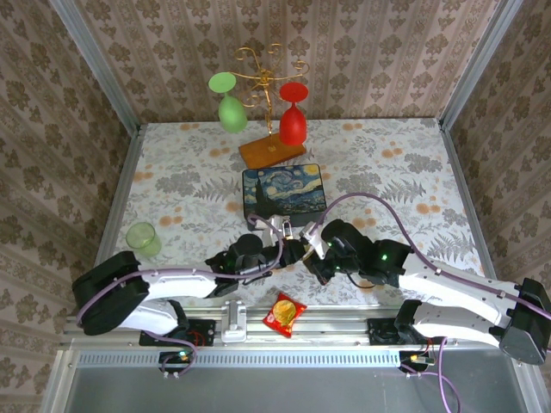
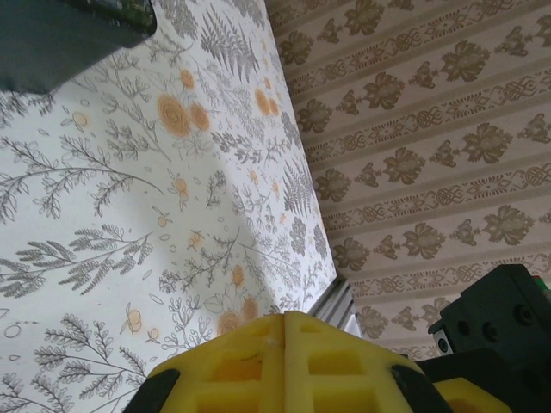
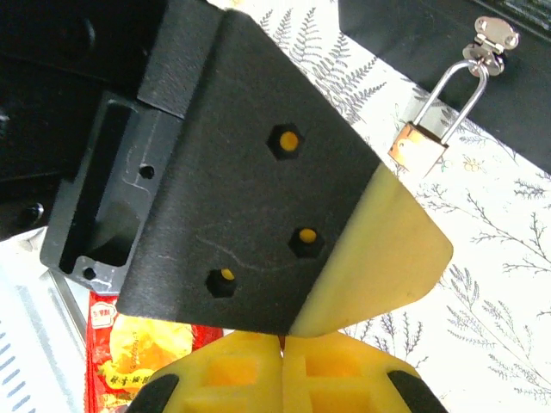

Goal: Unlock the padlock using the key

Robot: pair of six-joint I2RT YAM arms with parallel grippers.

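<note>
ok so your left gripper (image 2: 284,331) has its 2 yellow fingers pressed flat together with no gap. From its wrist cam I can't tell if anything's pinched in the seam. Same story on your right gripper (image 3: 284,348): 2 pads closed tight against each other, and whether something tiny sits between them I honestly can't tell. The 2 grippers are basically nose to nose near the middle of the table (image 1: 413,172), the left one coming in from the left and the right one from the right. In the right wrist cam the left one's black-and-yellow finger lies right across in front of the right fingertips. Just past that is the padlock (image 3: 420,148), its silver shackle looped through the hasp (image 3: 492,39) on the near side of the starry-night box (image 1: 284,191). Its brass body is tilted, down by the floral cloth, and the shackle looks closed. It's apart from both grippers, just beside the tip of that left finger. Further out you've got the red-and-yellow snack packet (image 1: 284,311) at the near edge, between where the arms are bolted down. There's a green cup (image 1: 142,238) off on the left. At the far side a wooden-based stand (image 1: 271,151) has a green glass (image 1: 231,112) and a red glass (image 1: 293,126) hanging upside down.
</note>
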